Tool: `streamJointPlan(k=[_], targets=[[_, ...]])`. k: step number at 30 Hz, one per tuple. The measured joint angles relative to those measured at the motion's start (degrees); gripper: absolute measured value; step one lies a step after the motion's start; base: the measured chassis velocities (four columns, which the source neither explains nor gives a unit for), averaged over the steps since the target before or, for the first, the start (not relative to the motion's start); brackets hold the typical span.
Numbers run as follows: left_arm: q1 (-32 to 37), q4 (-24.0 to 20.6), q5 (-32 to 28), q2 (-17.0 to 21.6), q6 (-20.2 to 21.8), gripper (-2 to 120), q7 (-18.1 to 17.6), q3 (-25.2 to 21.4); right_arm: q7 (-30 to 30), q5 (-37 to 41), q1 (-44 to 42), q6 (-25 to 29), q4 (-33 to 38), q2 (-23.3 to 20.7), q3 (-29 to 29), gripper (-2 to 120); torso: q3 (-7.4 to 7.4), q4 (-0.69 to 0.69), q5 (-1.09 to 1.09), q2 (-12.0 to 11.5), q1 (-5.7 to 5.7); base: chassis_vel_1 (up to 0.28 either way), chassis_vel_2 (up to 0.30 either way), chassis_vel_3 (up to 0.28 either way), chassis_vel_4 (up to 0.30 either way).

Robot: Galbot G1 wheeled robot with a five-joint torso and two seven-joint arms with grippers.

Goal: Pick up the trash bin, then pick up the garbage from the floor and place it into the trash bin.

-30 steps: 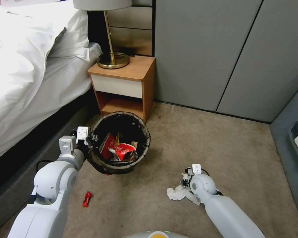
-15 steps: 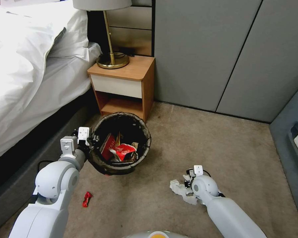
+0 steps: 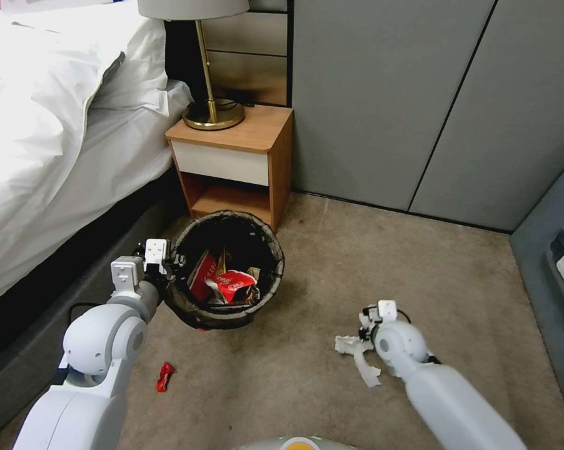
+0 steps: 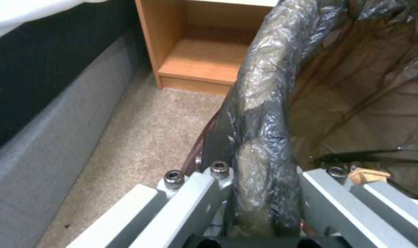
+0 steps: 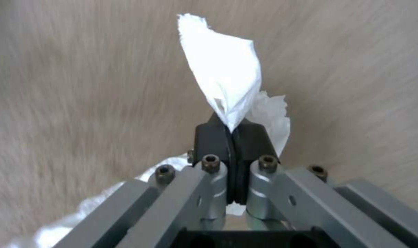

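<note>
Light: bright, even, glaring on the white bedding [image 3: 38, 106].
Blur: carpet [image 5: 80, 86] beyond the right fingers [image 5: 218, 137] is streaking.
Shadows: soft.

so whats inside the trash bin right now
Inside the trash bin, held at its rim by the left gripper, lie red-and-white wrappers and a tan scrap against the dark liner. Whatever lies beneath them is covered.

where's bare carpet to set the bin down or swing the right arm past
Widest bare floor: between trash bin, grey wall panels and right gripper holding the tissue. Crowded: the bin's left side, where left gripper clamps the rim beside the bed, nightstand behind, red wrapper nearer.
</note>
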Motion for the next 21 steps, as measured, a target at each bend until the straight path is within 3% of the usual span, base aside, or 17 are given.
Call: streamJointPlan(k=[5, 11, 14, 21], targets=[[-0.1, 0.0, 0.0, -0.1, 0.0, 1, 0.1, 0.0, 2.3, 5.4, -0.6, 0.0, 10.9, -5.9, 5.2, 0, 0.00, 0.01, 0.00, 0.0, 0.00, 0.000, 0.000, 0.000, 0.000], [-0.4, 0.0, 0.1, -0.5, 0.0, 1, 0.0, 0.2, 4.2, 10.6, 0.0, 0.0, 19.1, -9.5, 9.9, 0, 0.00, -0.01, 0.02, 0.0, 0.00, 0.000, 0.000, 0.000, 0.000], [-0.4, 0.1, 0.1, -0.5, 0.0, 1, 0.0, 0.4, 7.2, 19.8, 4.5, 0.0, 26.9, -11.9, 11.1, 0, 0.00, 0.01, 0.01, 0.0, 0.00, 0.000, 0.000, 0.000, 0.000], [-0.2, 0.2, 0.2, -0.7, 0.0, 1, 0.0, 0.4, 8.1, 30.6, 17.7, 0.0, 34.4, -16.1, 8.4, 0, -0.01, 0.01, 0.00, 0.0, 0.00, 0.000, 0.000, 0.000, 0.000]])
